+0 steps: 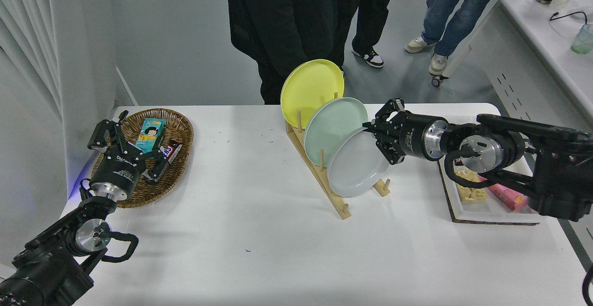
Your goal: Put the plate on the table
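The light-grey plate (pixel 354 167) stands tilted in the front slot of a wooden rack (pixel 342 209) on the white table (pixel 250 241). Its lower edge sits low between the rack's pegs. My right gripper (pixel 377 141) comes in from the right and is shut on the plate's upper right rim. A mint-green plate (pixel 331 127) and a yellow plate (pixel 309 88) stand behind it in the rack. My left gripper (pixel 129 146) is parked open at the lower left, over a wicker basket.
The wicker basket (pixel 178 127) with snack packs lies at the left edge. A white tray (pixel 491 206) with snacks sits under my right arm. People (pixel 287 18) stand at the far side. A white counter (pixel 546 32) with cups runs along the right.
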Tool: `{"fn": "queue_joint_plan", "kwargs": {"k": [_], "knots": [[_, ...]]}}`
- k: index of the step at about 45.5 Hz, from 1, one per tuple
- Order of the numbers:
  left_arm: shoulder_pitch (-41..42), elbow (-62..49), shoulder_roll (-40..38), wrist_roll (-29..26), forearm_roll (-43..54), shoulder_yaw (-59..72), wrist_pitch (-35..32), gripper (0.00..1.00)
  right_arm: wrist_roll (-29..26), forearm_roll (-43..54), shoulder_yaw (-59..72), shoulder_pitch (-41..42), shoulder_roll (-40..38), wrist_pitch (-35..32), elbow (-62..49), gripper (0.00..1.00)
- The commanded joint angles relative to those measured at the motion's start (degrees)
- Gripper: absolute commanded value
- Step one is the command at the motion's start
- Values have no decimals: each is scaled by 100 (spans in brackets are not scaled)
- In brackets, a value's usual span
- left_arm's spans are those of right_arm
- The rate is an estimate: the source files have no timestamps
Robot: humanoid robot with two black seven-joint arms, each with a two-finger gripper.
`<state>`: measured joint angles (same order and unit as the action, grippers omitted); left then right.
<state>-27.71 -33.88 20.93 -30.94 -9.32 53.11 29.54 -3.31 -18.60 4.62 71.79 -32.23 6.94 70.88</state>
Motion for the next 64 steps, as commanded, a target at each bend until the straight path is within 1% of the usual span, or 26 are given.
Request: {"fn": "queue_joint_plan", "kwargs": {"k": [1,9,17,29,45,49,56,64], "knots": [[2,-5,-1,0,0,-2,-1,98,-20,-223,13,194,-160,1,216,1],[2,4,-1,0,0,-2,-1,98,-47,-557,21,361,-222,1,347,0],[-6,-5,-1,0,0,-2,-1,98,-47,-944,206,748,-372,1,488,0],[2,4,-1,0,0,-2,-1,98,-56,-1216,153,1100,-705,9,488,0],[2,4,8,0,0,7,-1,98,-187,-1322,-181,1117,-1312,36,462,0],[-6,-5,-1,0,0,-2,-1,98,-214,-1532,-234,1100,-1408,299,436,0],[2,4,8,0,0,-2,-1,98,-301,-1963,-409,1056,-1716,545,435,0],[2,4,8,0,0,-2,-1,98,-319,-1911,-497,819,-1804,668,409,0]]}}
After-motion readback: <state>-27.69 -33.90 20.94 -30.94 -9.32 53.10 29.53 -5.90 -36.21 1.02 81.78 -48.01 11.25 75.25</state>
